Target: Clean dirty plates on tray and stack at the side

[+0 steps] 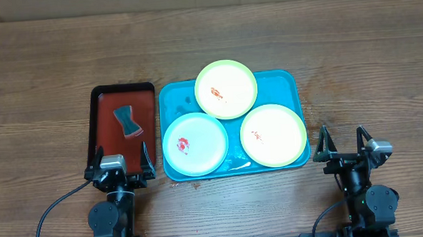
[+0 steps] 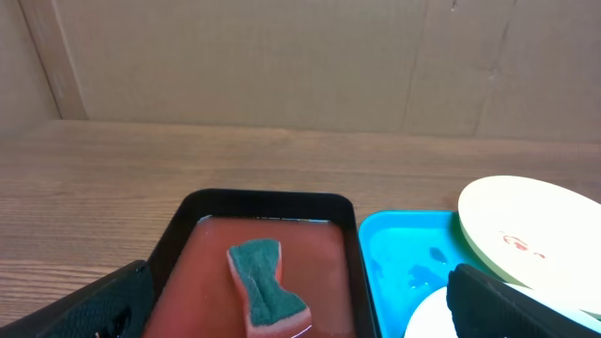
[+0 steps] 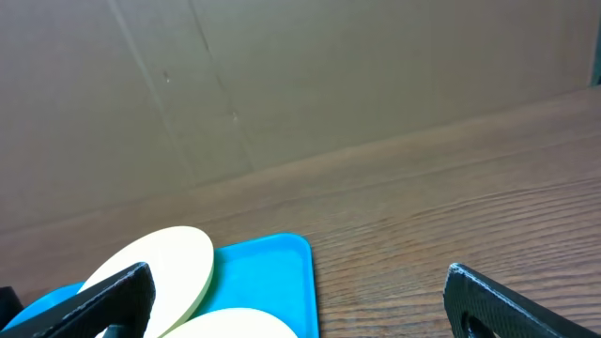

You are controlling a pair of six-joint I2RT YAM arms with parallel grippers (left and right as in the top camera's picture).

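Three plates lie on the cyan tray (image 1: 292, 83). A yellow-green plate (image 1: 226, 88) with a red smear is at the back. A second yellow-green plate (image 1: 273, 135) is at the front right. A light blue plate (image 1: 195, 143) with a red blotch is at the front left. My left gripper (image 1: 120, 159) is open and empty at the near end of the dark red tray. My right gripper (image 1: 343, 143) is open and empty, right of the cyan tray. The back plate also shows in the left wrist view (image 2: 526, 230) and in the right wrist view (image 3: 164, 263).
A black-rimmed dark red tray (image 1: 101, 134) stands left of the cyan tray and holds a green-topped sponge (image 1: 128, 121). The sponge also shows in the left wrist view (image 2: 268, 286). Brown cardboard lines the far side of the wooden table (image 1: 366, 54).
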